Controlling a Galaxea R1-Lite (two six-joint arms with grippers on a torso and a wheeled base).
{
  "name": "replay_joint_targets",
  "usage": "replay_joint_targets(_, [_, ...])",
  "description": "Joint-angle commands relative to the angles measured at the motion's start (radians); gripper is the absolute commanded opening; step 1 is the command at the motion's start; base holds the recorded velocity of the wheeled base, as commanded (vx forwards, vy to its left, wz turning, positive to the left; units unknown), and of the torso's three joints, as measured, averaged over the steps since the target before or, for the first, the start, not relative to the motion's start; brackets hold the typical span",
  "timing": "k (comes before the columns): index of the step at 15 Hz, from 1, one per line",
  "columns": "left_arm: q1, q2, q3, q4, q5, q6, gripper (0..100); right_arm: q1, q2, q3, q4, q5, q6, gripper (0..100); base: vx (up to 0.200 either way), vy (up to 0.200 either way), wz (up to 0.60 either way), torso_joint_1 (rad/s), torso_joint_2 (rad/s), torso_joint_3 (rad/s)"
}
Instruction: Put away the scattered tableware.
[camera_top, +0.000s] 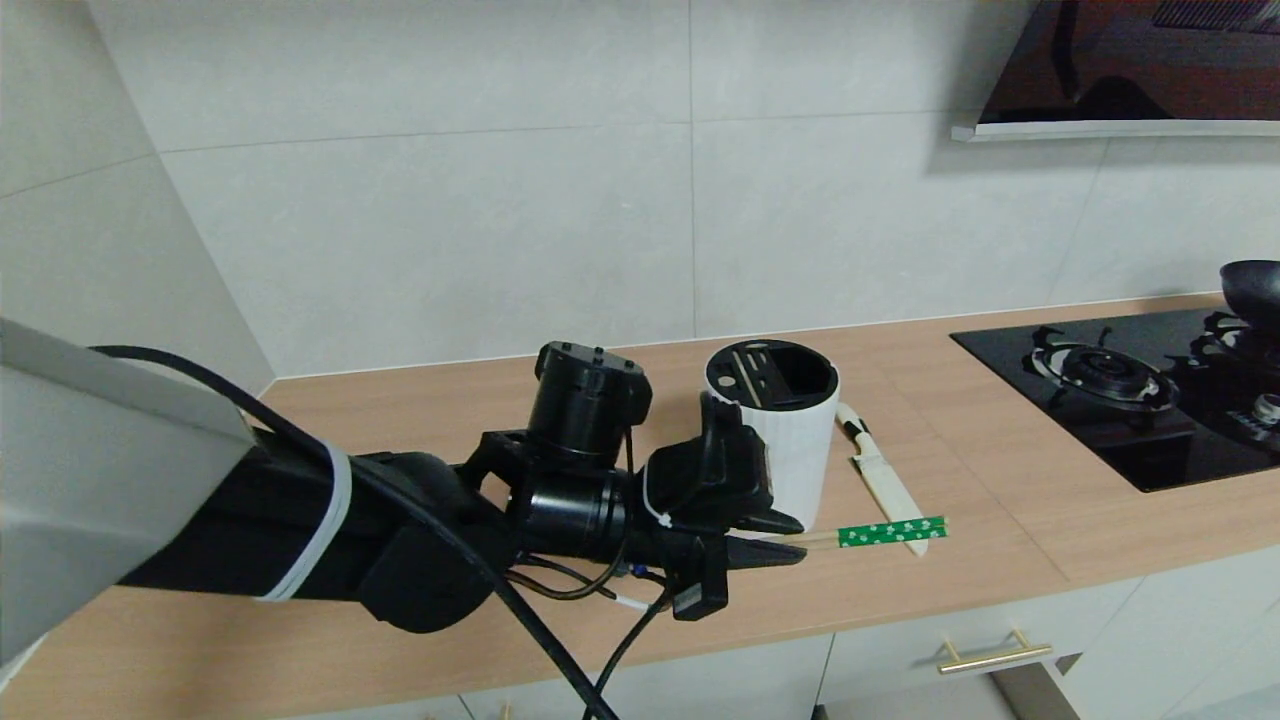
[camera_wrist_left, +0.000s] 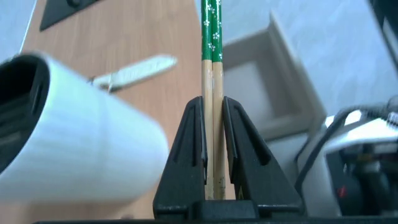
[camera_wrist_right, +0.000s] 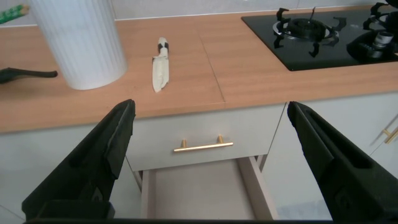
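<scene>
Chopsticks (camera_top: 880, 532), a pair with green patterned ends, are clamped side by side in the left gripper (camera_top: 775, 535), whose fingers pinch the plain wooden part. They hang well above the surface (camera_top: 400, 420), just in front of the white holder (camera_top: 790, 440). Gripping both sticks together probably lets them travel as one piece, and the free length leaves plenty to slide into the holder's open top.

Their long axis runs in line with the gripper's fingers, nearly level and roughly along the surface's front edge. The green ends point toward the robot's right, away from the gripper. In the head view those ends cross the tip of a pale knife (camera_top: 885, 485) lying beside the holder (whether they touch it I cannot tell). They would likely need tipping upright before going in.

The right gripper (camera_wrist_right: 210, 106) is spread wide and empty, above an open drawer (camera_wrist_right: 199, 193).
</scene>
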Motion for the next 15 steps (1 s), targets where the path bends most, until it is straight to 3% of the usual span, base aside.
replay_joint_targets(1, [-0.013,0.037,-0.01,-0.008,0.001,-0.006,0,0.0,0.002,0.0,0.0,0.0,0.0,100,0.0,0.0,0.0,0.0,0.0,0.0])
replay_joint_targets(9, [-0.042,0.074,-0.024,-0.063,-0.002,-0.004,0,0.0,0.002,0.0,0.0,0.006,-0.002,100,0.0,0.0,0.0,0.0,0.0,0.0])
replay_joint_targets(11, [-0.044,0.066,-0.014,-0.067,-0.005,-0.004,0,0.0,0.002,0.0,0.0,0.006,-0.002,100,0.0,-0.2,0.0,0.002,0.0,0.002])
replay_joint_targets(15, [-0.064,0.012,0.089,-0.077,-0.011,-0.009,0,0.0,0.002,0.0,0.0,0.008,-0.002,100,0.0,-0.05,0.0,-0.002,0.0,0.001])
